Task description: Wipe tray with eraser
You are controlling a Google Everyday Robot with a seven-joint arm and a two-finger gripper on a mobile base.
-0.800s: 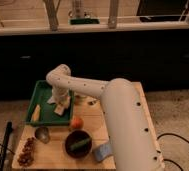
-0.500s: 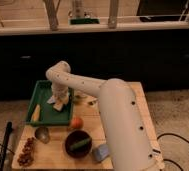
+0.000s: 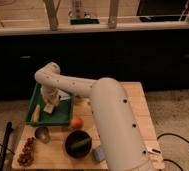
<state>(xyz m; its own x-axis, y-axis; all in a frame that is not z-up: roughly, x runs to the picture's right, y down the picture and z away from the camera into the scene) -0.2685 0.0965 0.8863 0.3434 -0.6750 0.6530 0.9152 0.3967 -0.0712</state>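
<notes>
The dark green tray lies at the back left of the wooden table. My gripper hangs low over the tray's middle, at the end of the white arm that reaches in from the right. It is shut on the eraser, a small pale cream block that rests against the tray floor. A yellow elongated piece lies in the tray's left part, just left of the eraser.
An orange fruit sits by the tray's front right corner. In front are a dark bowl, a small metal cup, a brown cluster and a light blue-grey block. A black pole stands left of the table.
The gripper has slid a little left and toward the tray's front, and the eraser went with it. The elbow has swung along.
</notes>
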